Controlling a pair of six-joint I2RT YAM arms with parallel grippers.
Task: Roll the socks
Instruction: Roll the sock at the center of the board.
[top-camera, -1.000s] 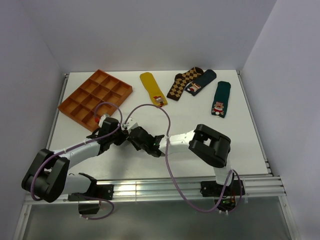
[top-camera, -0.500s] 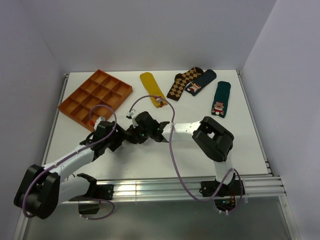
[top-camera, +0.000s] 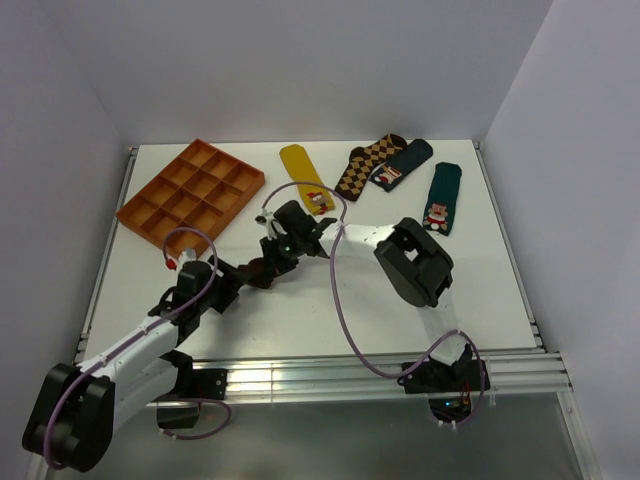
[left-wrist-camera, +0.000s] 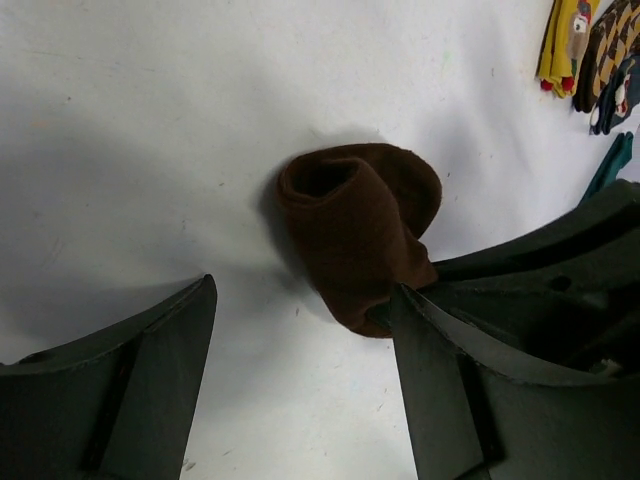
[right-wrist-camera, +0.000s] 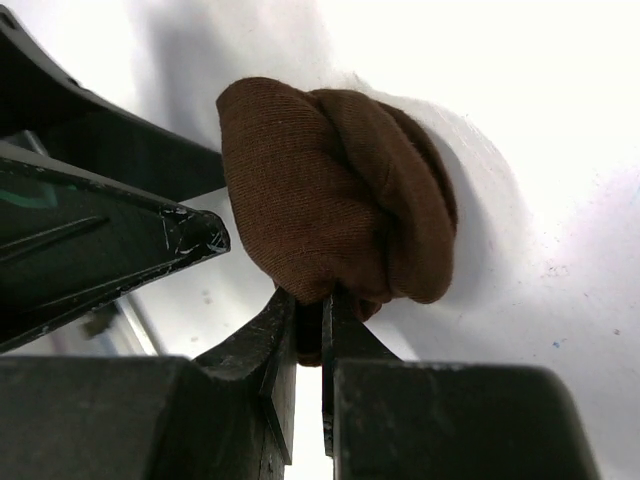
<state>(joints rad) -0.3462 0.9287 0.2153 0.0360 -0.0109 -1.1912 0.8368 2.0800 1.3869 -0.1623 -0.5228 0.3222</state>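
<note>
- Left wrist view: the sock (left-wrist-camera: 355, 235) is a fat brown roll lying on the table (left-wrist-camera: 120, 120), with its hollow end facing up toward the camera. The left gripper (left-wrist-camera: 302, 300) is spread wide with nothing in it. One finger is just beside the roll and the other is well clear.
- Right wrist view: the right gripper (right-wrist-camera: 308, 308) is pinched nearly closed on a fold at the roll's lower edge, and you can see brown cloth in the slit. The rest of the roll bulges free past the fingertips.
- Top view: going by the tray (top-camera: 192, 196), the roll sits near its near corner, on the side away from the wall, with both grippers meeting there. From up here it's hard to tell sock from black fingers.
- My take: the rolling looks mostly done, but that thin pinch seems to be all that keeps it tight. I'd keep the pinch on, bring the open gripper square around the fat middle rather than nudging it sideways, and only let go once the loose lip is pinned. Letting go early could let it spring open.
</note>
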